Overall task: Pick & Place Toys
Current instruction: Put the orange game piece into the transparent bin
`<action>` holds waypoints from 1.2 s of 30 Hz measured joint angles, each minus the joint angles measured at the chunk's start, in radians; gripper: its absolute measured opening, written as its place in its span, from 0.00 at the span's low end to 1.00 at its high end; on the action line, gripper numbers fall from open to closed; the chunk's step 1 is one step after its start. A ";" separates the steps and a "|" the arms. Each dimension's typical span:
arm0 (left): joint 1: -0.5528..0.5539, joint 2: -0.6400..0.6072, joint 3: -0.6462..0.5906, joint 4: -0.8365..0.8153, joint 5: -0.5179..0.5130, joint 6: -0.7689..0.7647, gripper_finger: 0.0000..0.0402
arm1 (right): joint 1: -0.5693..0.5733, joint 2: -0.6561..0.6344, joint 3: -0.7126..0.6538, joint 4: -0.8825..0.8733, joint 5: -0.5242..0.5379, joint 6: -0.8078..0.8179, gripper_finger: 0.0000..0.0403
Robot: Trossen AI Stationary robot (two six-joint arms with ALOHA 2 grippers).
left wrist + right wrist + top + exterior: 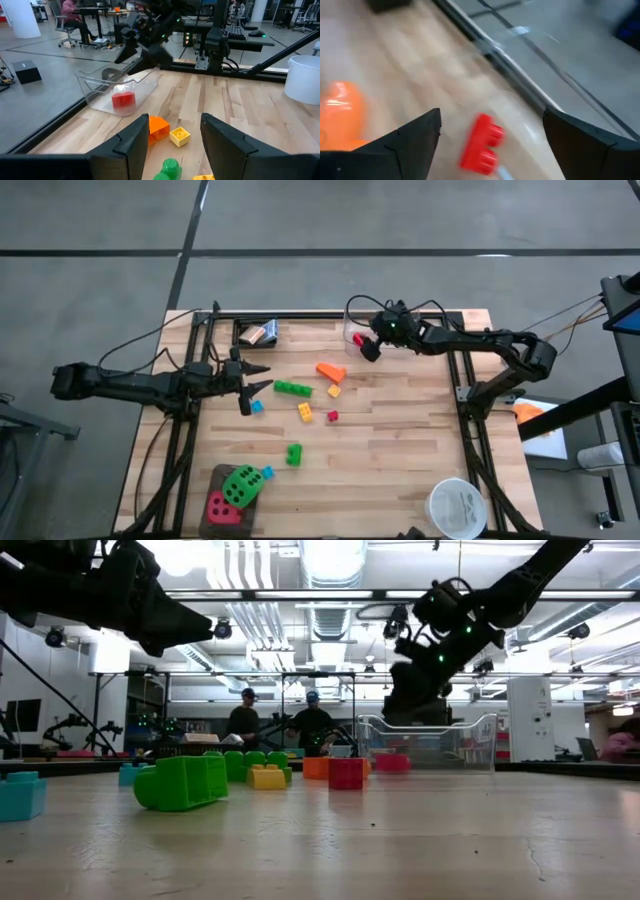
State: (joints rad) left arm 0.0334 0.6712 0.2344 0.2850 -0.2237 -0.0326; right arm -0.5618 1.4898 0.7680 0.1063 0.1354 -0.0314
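Right gripper (368, 346): positioned over the clear plastic tub (353, 320) at the far edge of the table (400, 450); fingers (407, 142) spread wide apart, nothing held between them.

Red brick (482, 148): seen lying inside the tub, below the parted right fingers; also visible through the tub wall in the left wrist view (123, 99).

Left gripper (258, 376): held above the left part of the table, fingers (132, 145) parted and empty, pointed toward the loose bricks.

Orange brick (331, 371): placed on the table near the tub, with a small yellow brick (334, 391) just beside it.

Green brick (293, 389): located between the left gripper and the orange brick.

Second yellow brick (304, 411) and small red brick (332, 416): set near each other around mid-table.

Second green brick (294, 453): found nearer the front, apart from the others.

Small blue brick (256, 407): lying just beside the left gripper's fingertips.

Green die (240, 485) and red die (222, 508): grouped at the front left on a dark mat, another blue brick (267, 473) beside them.

Card pack (260, 333): at the far left edge.

White bowl (456, 508): at the front right corner.
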 joint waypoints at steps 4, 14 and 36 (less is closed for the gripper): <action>0.000 0.000 -0.002 0.004 0.000 0.000 0.44 | 0.063 -0.032 0.008 0.020 -0.091 0.001 0.77; 0.000 0.000 -0.013 0.014 0.000 0.000 0.44 | 0.323 0.038 0.109 -0.024 -0.107 -0.006 0.68; 0.000 0.000 -0.013 0.001 0.000 -0.001 0.44 | 0.359 0.527 0.704 -0.649 -0.053 -0.080 0.98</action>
State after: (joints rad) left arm 0.0338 0.6712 0.2211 0.2864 -0.2237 -0.0334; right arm -0.2032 2.0163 1.4719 -0.5428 0.0826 -0.1114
